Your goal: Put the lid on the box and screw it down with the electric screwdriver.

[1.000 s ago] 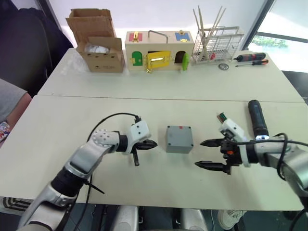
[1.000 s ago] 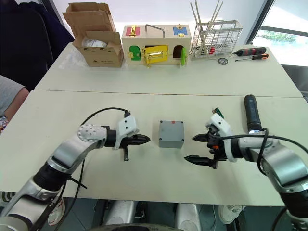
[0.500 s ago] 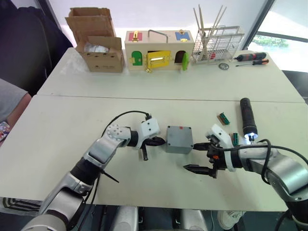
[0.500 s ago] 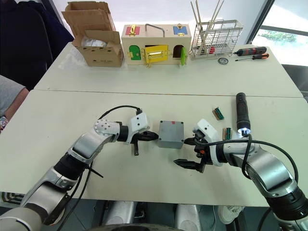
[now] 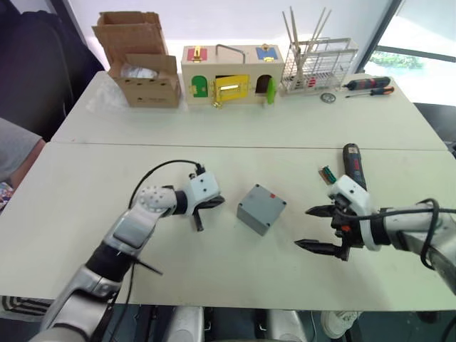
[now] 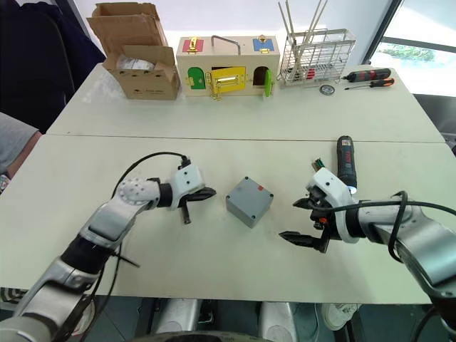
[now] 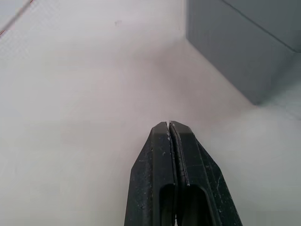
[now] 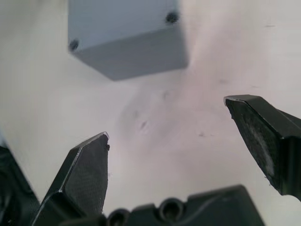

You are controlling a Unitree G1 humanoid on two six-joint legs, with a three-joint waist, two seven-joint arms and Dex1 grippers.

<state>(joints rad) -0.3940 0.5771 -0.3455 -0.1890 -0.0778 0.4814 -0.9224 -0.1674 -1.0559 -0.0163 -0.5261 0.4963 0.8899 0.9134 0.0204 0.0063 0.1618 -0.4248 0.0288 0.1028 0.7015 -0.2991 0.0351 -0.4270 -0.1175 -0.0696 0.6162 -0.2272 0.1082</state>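
The box [image 5: 261, 208], lid [image 5: 265, 200] already on it, sits turned cornerwise on the table [image 5: 85, 206]. Just left of the box, the left gripper [image 5: 216, 203] is pinched closed on nothing; to its right the right gripper [image 5: 318, 228] gapes wide and empty. The screwdriver [image 5: 353, 164] lies beyond the right gripper.

The box [image 5: 261, 208] sits between both grippers, electric screwdriver [image 5: 352, 163] right.

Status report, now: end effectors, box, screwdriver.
Left end effector shut, empty, beside the box. Right end effector open, empty. Box sits skewed between them. Electric screwdriver on the table beyond the right end effector. Nothing blocking.
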